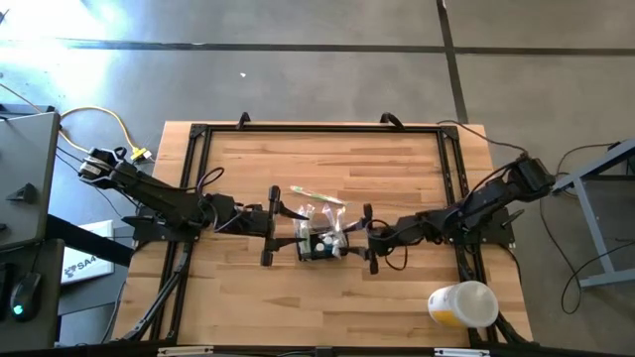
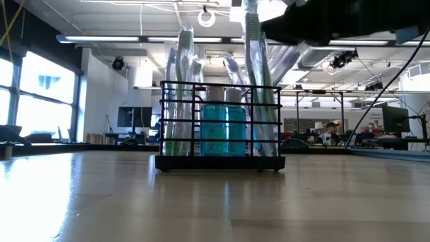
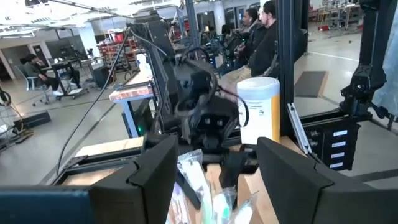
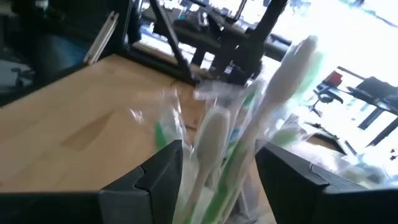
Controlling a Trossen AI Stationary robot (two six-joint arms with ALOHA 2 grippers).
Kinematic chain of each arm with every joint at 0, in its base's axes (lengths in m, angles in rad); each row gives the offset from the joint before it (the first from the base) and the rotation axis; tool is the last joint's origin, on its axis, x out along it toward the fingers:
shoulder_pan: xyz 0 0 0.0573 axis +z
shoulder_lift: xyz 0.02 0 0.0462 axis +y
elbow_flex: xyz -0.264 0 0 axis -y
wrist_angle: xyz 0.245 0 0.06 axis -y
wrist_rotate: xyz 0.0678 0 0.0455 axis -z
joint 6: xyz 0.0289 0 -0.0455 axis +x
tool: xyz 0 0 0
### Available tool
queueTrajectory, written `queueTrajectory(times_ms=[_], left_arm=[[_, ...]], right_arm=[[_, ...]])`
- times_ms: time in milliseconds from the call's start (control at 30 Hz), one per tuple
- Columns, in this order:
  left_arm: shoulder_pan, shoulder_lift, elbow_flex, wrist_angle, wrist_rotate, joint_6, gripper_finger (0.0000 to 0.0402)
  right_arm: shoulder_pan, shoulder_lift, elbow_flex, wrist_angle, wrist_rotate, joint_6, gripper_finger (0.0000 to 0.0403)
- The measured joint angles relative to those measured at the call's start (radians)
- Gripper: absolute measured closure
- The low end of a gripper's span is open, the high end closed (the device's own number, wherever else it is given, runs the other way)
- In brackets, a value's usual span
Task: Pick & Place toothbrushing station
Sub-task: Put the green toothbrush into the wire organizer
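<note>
The toothbrushing station (image 1: 319, 243) is a small black wire caddy that stands on its base at the middle of the wooden table. It holds wrapped toothbrushes (image 2: 252, 60) and blue bottles (image 2: 225, 131). My left gripper (image 1: 270, 226) is open just to the caddy's left. In its wrist view (image 3: 214, 180) the wrapped brush tops show between the fingers. My right gripper (image 1: 369, 238) is open just to the caddy's right, and its fingers stand on either side of the brush heads (image 4: 214, 143). I see neither gripper touching anything.
A wrapped toothbrush (image 1: 317, 195) lies flat on the table just beyond the caddy. A white-and-yellow cup (image 1: 462, 303) lies near the table's front right corner. A black frame (image 1: 198, 134) runs round the table's edges. People sit in the room beyond (image 3: 261, 25).
</note>
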Motion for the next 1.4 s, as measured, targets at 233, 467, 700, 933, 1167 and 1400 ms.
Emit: queueTrajectory(times_ms=[233, 467, 700, 933, 1167, 1400], left_arm=[[0.0, 0.0, 0.0, -0.017, -0.001, 0.0, 0.019], [0.0, 0.0, 0.0, -0.045, -0.002, -0.03, 0.019], [0.0, 0.0, -0.001, -0.053, -0.005, -0.037, 0.019], [0.0, -0.007, 0.09, -0.179, -0.035, -0.034, 0.019], [0.019, -0.006, 0.208, -0.361, -0.037, -0.064, 0.019], [0.183, 0.012, 0.3, -0.443, 0.08, -0.14, 0.019]], right_arm=[[0.033, -0.103, 0.0, -0.087, 0.028, -0.007, 0.0208], [0.032, -0.168, 0.0, -0.139, 0.047, -0.014, 0.0208], [0.035, -0.218, 0.0, -0.142, 0.043, -0.014, 0.0213], [0.074, -0.268, 0.0, -0.097, 0.043, -0.04, 0.0234], [0.126, -0.291, 0.046, -0.178, 0.038, -0.066, 0.0267], [0.159, -0.282, 0.185, -0.329, -0.165, -0.042, 0.0298]])
